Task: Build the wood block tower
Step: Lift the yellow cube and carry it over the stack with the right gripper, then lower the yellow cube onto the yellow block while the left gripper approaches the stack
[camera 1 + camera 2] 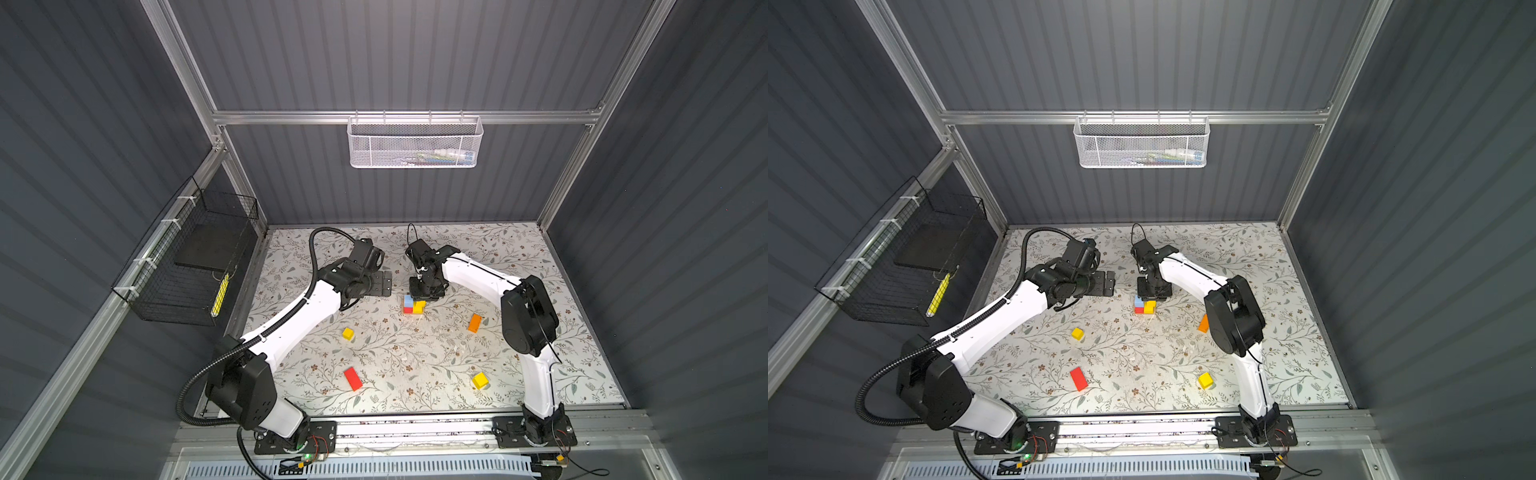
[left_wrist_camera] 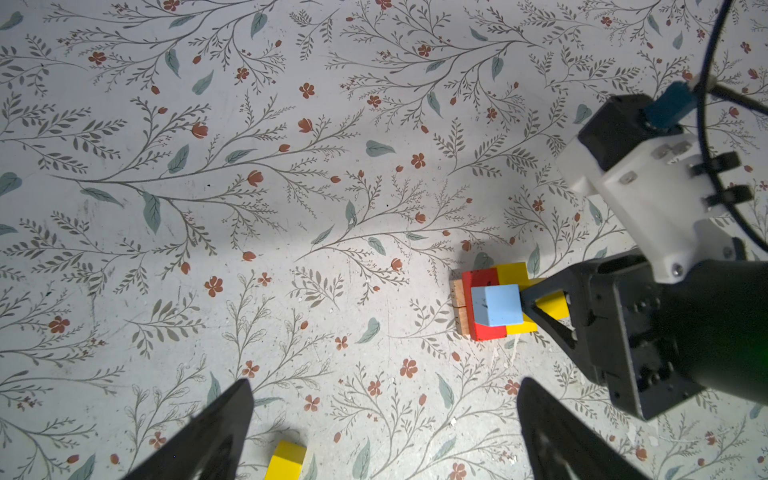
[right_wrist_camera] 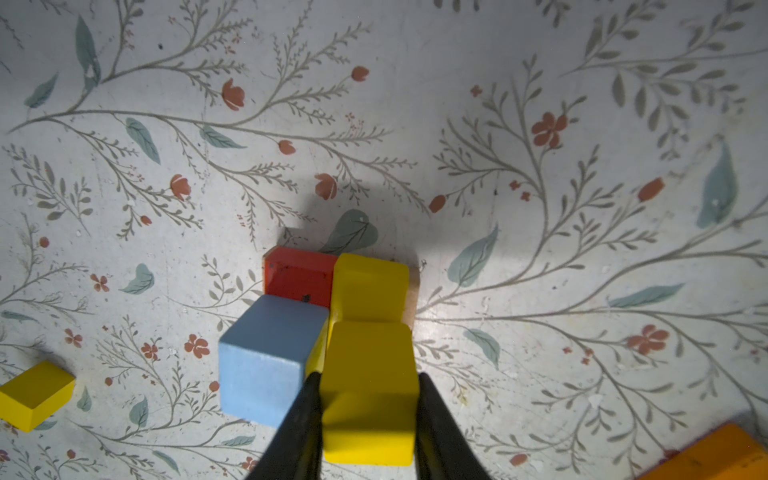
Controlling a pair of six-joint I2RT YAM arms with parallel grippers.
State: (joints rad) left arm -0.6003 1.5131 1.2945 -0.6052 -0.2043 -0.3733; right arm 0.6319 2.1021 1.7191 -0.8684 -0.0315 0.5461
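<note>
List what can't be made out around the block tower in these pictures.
- Tan base blocks: the left wrist view shows only a sliver under the red brick.
- Yellow cube between the fingers of the right gripper: seated or hovering, unclear; the right wrist view looks straight down.
- Orange brick: in a top view, half hidden by the right arm.
- White basket contents: blurred behind mesh in both top views.

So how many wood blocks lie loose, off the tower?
4: a yellow wooden cube left of centre, a red wooden brick near the front, a second yellow wooden cube front right, an orange wooden brick right of the tower. Arms may hide more.
</note>
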